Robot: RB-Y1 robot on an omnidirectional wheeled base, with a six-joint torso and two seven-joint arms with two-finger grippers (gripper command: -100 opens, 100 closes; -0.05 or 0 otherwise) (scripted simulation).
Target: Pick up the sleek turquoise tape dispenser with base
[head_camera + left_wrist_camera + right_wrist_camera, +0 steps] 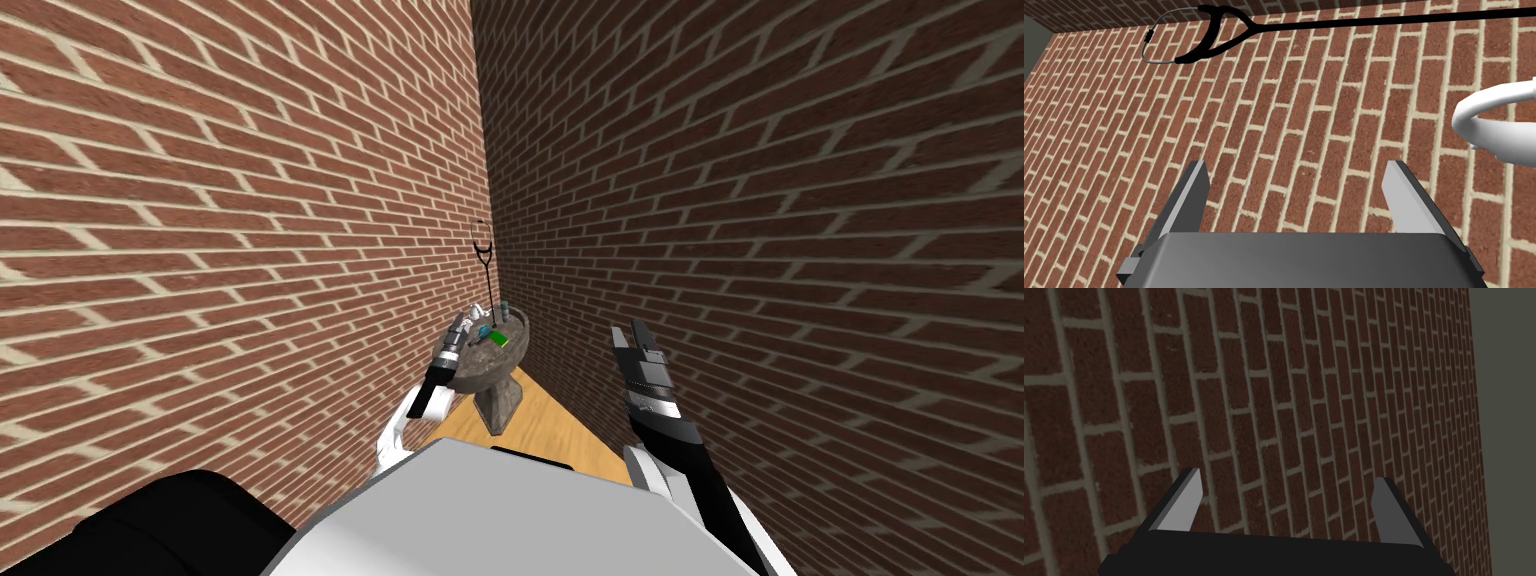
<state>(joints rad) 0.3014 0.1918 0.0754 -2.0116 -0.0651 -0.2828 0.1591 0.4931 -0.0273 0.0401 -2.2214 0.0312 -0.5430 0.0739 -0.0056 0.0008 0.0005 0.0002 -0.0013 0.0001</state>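
Left gripper (1296,167), spread, hovers at the tabletop (472,376)'s 9 o'clock edge beside a turquoise object (484,331); right gripper (1286,477) spread, well off to the right, near the brick wall.

**Tight Corner Hems In Counter**

Brick walls (250,200) meet behind the round counter (470,382), closing its far and left edges. A black stethoscope (1249,25) rises at the far edge above crowded items. The left end effector (463,322), fingers apart, hangs at the near left edge. Open wooden floor (565,430) fronts the near edge.
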